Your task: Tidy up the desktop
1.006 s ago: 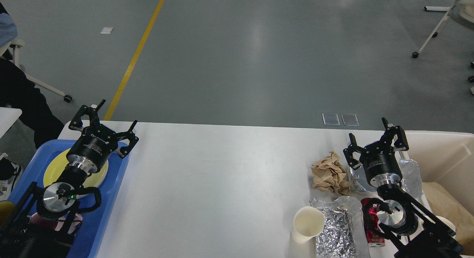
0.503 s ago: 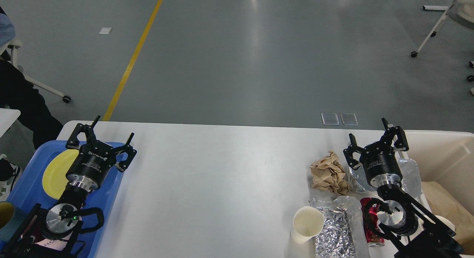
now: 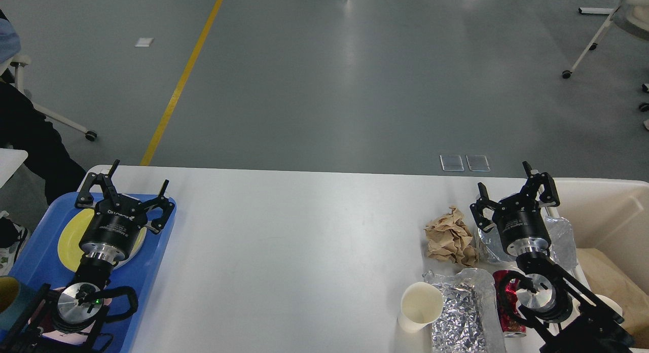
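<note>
Cup (image 3: 420, 307): we see it upright at the desk's near right, left of our right arm.
Foil (image 3: 464, 312): lies beside the cup, long axis running near to far.
Can (image 3: 507, 305): red, partly under our right arm.
Paper wad (image 3: 450, 236): just left of the right pincer (image 3: 512, 196); our nearest arm.
Right pincer: spread, empty.
Left pincer (image 3: 124, 190): spread, empty, over the plate (image 3: 68, 236) in the tray (image 3: 147, 272).
Desk (image 3: 304, 241): white, wide; litter lies right, beside the bin (image 3: 603, 201).
</note>
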